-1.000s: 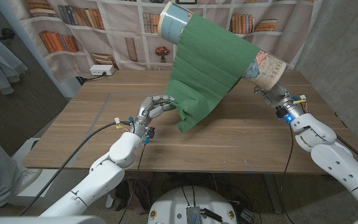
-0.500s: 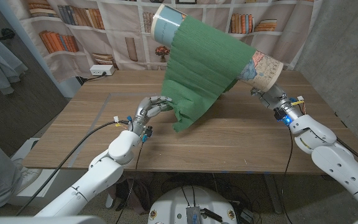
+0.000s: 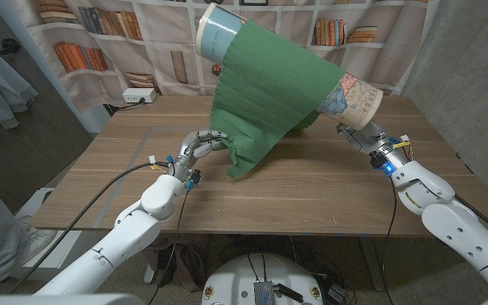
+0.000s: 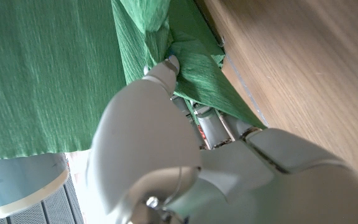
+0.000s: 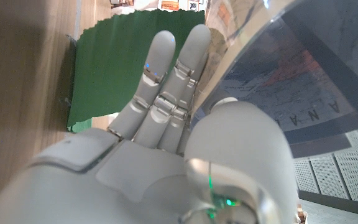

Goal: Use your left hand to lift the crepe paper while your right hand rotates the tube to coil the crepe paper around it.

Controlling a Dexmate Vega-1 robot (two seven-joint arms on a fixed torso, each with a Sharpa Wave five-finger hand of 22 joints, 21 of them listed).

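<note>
Above the wooden table (image 3: 312, 191), the map-printed tube (image 3: 358, 95) slants upward, green crepe paper (image 3: 265, 85) draped over it, its lower edge hanging near bare wood. The left robot hand (image 3: 200, 146) pinches that edge. The right robot hand (image 3: 356, 134) apparently grips the tube's lower end. Bookshelf-print curtain (image 3: 100, 34) behind.
</note>
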